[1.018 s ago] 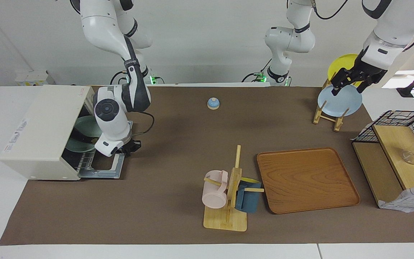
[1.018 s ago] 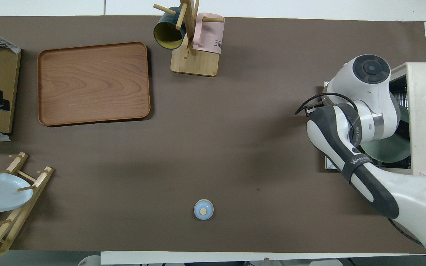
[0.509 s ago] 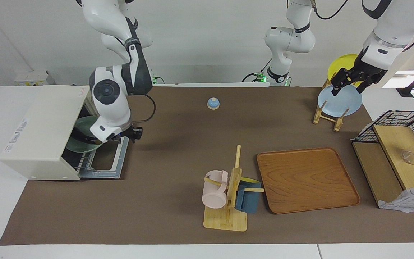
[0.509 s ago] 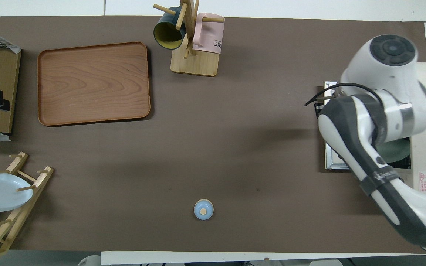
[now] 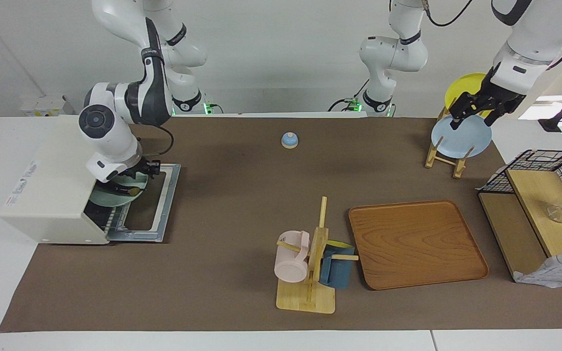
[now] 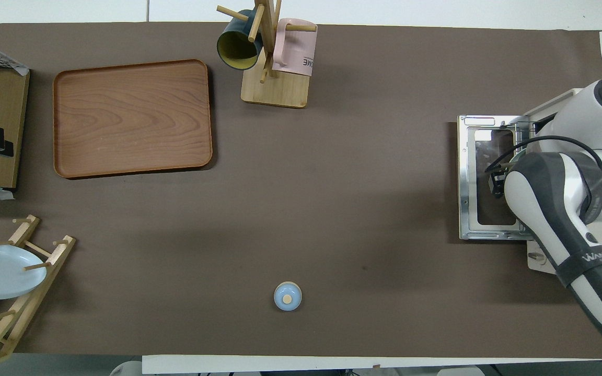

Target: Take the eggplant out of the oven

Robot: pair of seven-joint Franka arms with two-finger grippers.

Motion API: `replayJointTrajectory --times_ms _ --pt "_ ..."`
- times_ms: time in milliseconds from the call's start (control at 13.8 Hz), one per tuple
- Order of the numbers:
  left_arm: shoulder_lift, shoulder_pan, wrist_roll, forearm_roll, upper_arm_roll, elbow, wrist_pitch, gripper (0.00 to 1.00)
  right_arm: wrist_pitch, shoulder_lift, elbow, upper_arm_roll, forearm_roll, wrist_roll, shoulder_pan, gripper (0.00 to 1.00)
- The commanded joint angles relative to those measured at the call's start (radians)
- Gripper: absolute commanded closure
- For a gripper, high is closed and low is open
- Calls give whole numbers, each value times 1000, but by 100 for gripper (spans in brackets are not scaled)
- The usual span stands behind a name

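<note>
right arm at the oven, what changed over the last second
The right arm swung from over the lowered door toward the cream-white toaster oven, uncovering the door. The right gripper now sits at the oven mouth over the mint-green plate and dark eggplant. No grasp is visible. The left gripper stayed by the plate rack.

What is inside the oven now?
Inside the open oven, a mint-green plate rests on the wire rack. A dark eggplant lies on the plate. The right hand is over them and covers part of both; deeper inside cannot be seen.
</note>
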Motion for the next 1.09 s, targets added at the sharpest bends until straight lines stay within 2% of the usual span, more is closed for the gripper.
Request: replayJointTrajectory --times_ms 0,145,291,436,655,727,873,1018 --pt "-11 9 7 14 -6 0 -18 0 65 -51 -83 9 -2 -26 -11 64" --pt "-11 9 7 13 -6 0 -18 0 58 -48 -77 11 -46 -30 -1 98" --pt "-11 9 7 14 -6 0 -18 0 46 -42 -57 14 -80 -18 56 100" --pt "-11 9 7 14 -6 0 -18 0 -22 -17 15 14 -80 61 137 100" --pt "-11 9 7 14 -6 0 -19 0 -187 115 258 15 -65 320 338 100" --pt "-11 9 7 14 -6 0 -18 0 -238 171 361 15 -45 427 419 100" --pt "-11 9 7 13 -6 0 -18 0 -301 358 634 15 59 650 563 100" --pt "-11 9 7 14 -6 0 -18 0 -287 521 814 15 76 758 688 100"
